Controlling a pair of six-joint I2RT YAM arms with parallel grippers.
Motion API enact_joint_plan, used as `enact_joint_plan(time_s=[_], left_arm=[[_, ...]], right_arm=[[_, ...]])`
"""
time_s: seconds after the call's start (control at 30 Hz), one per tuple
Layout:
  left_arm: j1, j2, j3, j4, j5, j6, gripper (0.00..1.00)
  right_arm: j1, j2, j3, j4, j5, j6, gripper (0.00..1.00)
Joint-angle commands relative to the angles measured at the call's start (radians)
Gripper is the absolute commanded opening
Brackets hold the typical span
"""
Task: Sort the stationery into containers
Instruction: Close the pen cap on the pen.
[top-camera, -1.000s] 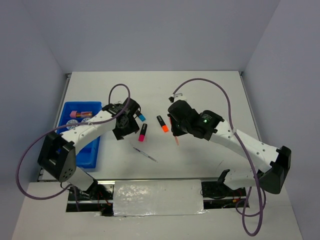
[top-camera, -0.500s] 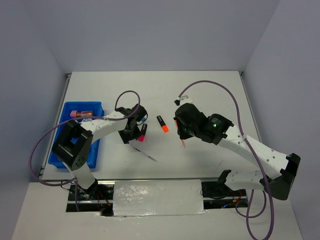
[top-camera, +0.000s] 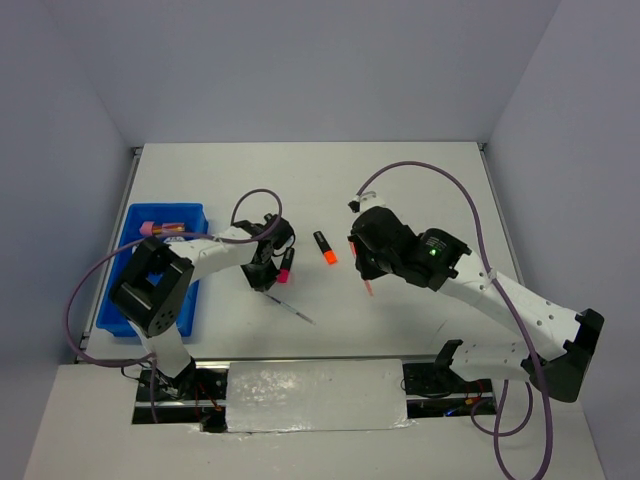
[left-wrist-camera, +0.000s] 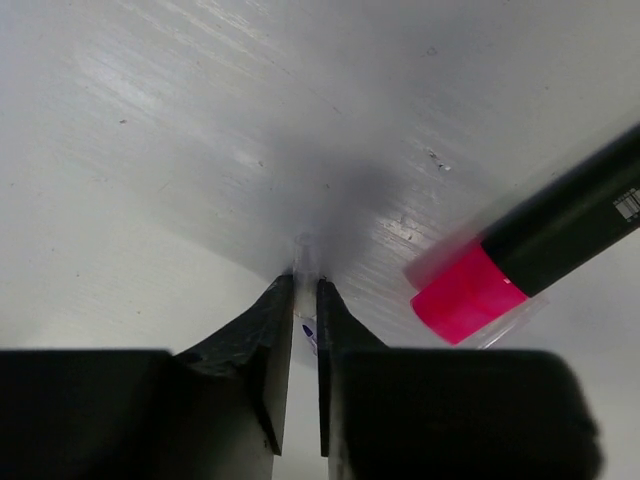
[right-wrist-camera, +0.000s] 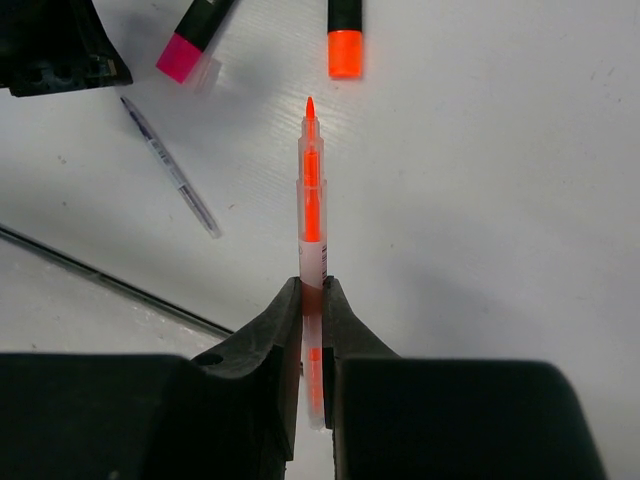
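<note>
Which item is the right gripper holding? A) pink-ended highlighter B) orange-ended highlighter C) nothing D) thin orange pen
D: in the right wrist view the right gripper is shut on the thin orange pen, while the orange-ended highlighter and the pink-ended highlighter lie loose beyond the pen's tip.
</note>
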Motion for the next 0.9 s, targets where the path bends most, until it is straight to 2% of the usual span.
enact_joint_plan(time_s=[0.0, 0.13, 0.3, 0.47, 0.5, 0.63, 0.87], left_arm=[[0.000, 0.009, -0.052, 0.019, -0.006, -0.016, 0.20], [0.011, -0.024, -0.065, 0.014, -0.036, 0.007, 0.00], [0.014, -0.184, 0.038, 0.014, -0.040, 0.105, 0.00], [0.017, -0.395, 0.157, 0.035, 0.038, 0.098, 0.00], [0.017, -0.421, 0.158, 0.061, 0.089, 0.093, 0.00], [0.019, -0.558, 0.075, 0.337, 0.225, 0.038, 0.00], [0.022, -0.707, -0.123, 0.647, 0.324, 0.003, 0.00]], right_arm=[[-0.006, -0.029, 0.012, 0.006, -0.008, -0.019, 0.00], [-0.014, -0.033, 0.008, 0.038, -0.084, -0.039, 0.00], [-0.032, -0.064, -0.043, 0.154, -0.302, -0.023, 0.00], [-0.032, -0.090, -0.124, 0.339, -0.456, 0.079, 0.00], [-0.032, -0.094, -0.141, 0.420, -0.479, 0.097, 0.00], [-0.032, -0.137, -0.274, 0.678, -0.604, 0.233, 0.00], [-0.037, -0.101, -0.298, 0.835, -0.701, 0.270, 0.00]])
